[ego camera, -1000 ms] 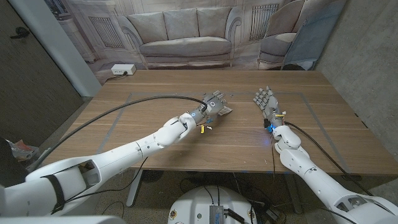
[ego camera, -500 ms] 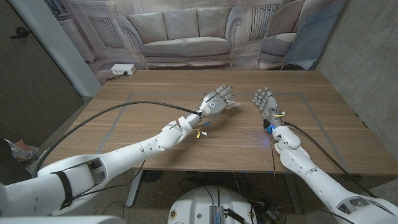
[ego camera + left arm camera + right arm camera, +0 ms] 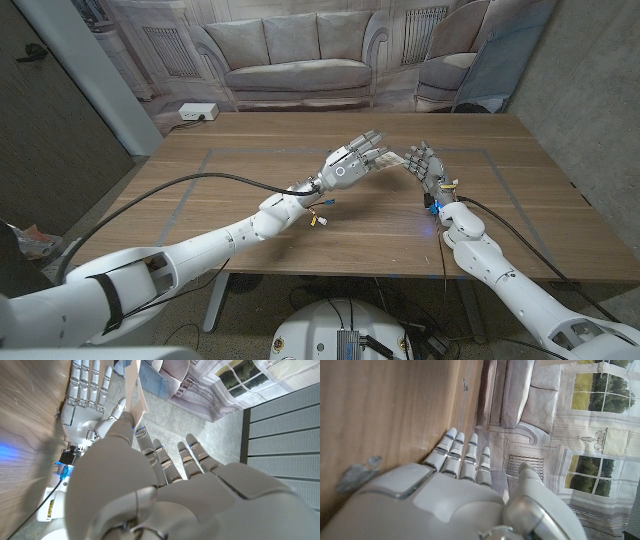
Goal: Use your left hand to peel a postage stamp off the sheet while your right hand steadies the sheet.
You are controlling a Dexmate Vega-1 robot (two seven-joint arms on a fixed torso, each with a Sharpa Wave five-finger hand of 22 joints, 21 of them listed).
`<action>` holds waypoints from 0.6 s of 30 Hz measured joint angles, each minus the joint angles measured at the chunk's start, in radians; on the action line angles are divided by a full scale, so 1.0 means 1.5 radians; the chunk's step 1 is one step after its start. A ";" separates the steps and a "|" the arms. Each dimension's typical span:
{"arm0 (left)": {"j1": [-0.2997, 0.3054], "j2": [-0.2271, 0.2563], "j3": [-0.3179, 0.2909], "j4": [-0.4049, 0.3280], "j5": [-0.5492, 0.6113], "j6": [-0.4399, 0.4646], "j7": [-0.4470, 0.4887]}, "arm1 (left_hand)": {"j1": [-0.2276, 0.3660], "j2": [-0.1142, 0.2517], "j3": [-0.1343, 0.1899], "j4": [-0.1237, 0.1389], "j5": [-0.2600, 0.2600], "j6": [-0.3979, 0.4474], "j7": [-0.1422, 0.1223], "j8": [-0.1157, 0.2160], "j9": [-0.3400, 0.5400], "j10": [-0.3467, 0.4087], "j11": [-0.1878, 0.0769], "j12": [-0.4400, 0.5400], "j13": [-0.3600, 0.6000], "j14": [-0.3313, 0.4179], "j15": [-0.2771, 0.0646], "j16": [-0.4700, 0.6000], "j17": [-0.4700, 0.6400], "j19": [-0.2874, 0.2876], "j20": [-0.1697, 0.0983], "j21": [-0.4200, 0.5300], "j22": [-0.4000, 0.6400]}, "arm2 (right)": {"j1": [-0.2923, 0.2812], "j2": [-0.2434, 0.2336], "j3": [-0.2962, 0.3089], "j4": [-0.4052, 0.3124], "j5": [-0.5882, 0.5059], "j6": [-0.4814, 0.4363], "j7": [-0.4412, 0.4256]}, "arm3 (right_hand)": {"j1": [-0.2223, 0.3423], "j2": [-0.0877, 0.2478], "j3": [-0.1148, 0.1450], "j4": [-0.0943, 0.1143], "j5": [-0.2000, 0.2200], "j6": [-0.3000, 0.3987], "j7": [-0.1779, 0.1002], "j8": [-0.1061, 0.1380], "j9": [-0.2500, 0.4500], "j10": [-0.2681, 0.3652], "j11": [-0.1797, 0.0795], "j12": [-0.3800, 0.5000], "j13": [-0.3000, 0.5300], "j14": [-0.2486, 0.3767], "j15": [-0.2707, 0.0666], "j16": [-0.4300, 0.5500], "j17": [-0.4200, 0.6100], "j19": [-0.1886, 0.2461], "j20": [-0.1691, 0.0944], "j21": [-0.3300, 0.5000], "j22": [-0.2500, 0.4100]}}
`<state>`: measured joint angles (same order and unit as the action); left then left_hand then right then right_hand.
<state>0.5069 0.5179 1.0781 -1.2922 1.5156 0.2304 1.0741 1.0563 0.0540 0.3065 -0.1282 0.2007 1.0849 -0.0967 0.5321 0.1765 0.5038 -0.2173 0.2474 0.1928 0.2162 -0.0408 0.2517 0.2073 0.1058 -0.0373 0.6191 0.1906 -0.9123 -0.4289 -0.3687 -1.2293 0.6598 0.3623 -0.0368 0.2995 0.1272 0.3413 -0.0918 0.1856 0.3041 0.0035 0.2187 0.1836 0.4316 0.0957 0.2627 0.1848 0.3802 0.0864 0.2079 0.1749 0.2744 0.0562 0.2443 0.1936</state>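
My left hand [image 3: 352, 164] is lifted off the wooden table [image 3: 250, 190] near its middle, with its fingers reaching toward my right hand. It pinches the pale stamp sheet [image 3: 394, 160] at the thumb side; the other fingers are spread. In the left wrist view the sheet [image 3: 135, 389] shows nearly edge-on, sticking up past the thumb. My right hand [image 3: 425, 165] stands upright just right of the sheet with its fingers apart and straight, holding nothing. It also shows beyond the sheet in the left wrist view as a right hand [image 3: 85, 391]. I cannot make out single stamps.
A white power box [image 3: 198, 113] sits at the table's far left corner. A black cable [image 3: 200, 185] runs along my left arm. Thin tape lines [image 3: 190, 195] mark a rectangle on the tabletop. A printed sofa backdrop [image 3: 295, 60] hangs behind the table.
My left hand has risen from the tabletop with the sheet and carried it to the right, close to my right hand. The right hand has stayed where it was.
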 measured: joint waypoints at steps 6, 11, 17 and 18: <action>0.007 -0.003 -0.010 -0.003 0.005 -0.007 0.014 | 0.000 0.000 0.000 0.000 0.000 0.001 -0.001 -0.004 0.000 0.001 0.001 0.000 0.000 0.007 0.000 -0.003 0.000 0.007 0.000 0.000 0.000 | 0.000 0.006 -0.003 0.008 -0.012 0.013 -0.009 | 0.050 0.012 0.028 -0.028 0.000 0.031 -0.002 0.005 0.000 0.020 -0.010 0.003 0.000 0.019 -0.007 -0.003 0.000 0.011 -0.005 0.005 0.003; 0.022 -0.010 -0.033 -0.009 0.009 -0.014 0.021 | 0.004 -0.004 0.000 0.000 0.000 0.001 -0.001 -0.004 -0.002 0.003 0.003 -0.003 0.000 0.007 0.000 -0.003 0.000 0.007 0.000 0.000 0.000 | -0.001 0.014 -0.007 0.015 -0.045 0.039 -0.046 | 0.116 0.024 0.065 -0.054 0.005 0.070 -0.004 0.010 0.000 0.057 -0.021 0.008 0.000 0.062 -0.030 -0.003 0.000 0.035 -0.010 0.018 0.006; 0.025 -0.013 -0.038 -0.011 0.015 -0.008 0.025 | 0.004 -0.004 0.000 0.000 0.000 0.001 -0.001 -0.008 -0.001 0.005 0.002 -0.003 0.000 0.011 0.003 -0.003 0.000 0.007 0.000 0.005 0.000 | -0.002 0.024 -0.011 0.018 -0.075 0.057 -0.080 | 0.204 0.026 0.121 -0.065 0.015 0.107 -0.012 0.010 0.000 0.098 -0.043 0.012 0.002 0.101 -0.056 -0.003 0.000 0.049 -0.013 0.030 0.009; 0.025 -0.013 -0.038 -0.011 0.016 -0.005 0.026 | 0.004 -0.004 0.000 0.000 0.000 0.001 -0.001 -0.008 -0.001 0.007 0.000 -0.003 0.000 0.011 0.003 -0.005 0.000 0.007 0.000 0.005 0.000 | -0.002 0.026 -0.012 0.019 -0.075 0.057 -0.080 | 0.220 0.024 0.129 -0.065 0.016 0.113 -0.013 0.010 0.000 0.105 -0.048 0.014 0.003 0.109 -0.063 -0.003 0.000 0.052 -0.015 0.033 0.011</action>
<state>0.5448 0.4981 1.0218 -1.3085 1.5396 0.2225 1.1128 1.0629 0.0474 0.3065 -0.1282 0.2004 1.0867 -0.0985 0.5201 0.1744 0.5139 -0.2176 0.2435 0.1928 0.2324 -0.0357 0.2438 0.2072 0.1161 -0.0372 0.6268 0.1907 -0.9155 -0.3904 -0.3870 -1.2013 0.5472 0.4485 -0.1563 0.6293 0.1640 0.5354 -0.1898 0.2089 0.4737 -0.0163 0.2336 0.1835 0.5888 0.0237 0.2831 0.1888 0.5430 -0.0086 0.2030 0.1751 0.3519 0.0335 0.2936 0.2108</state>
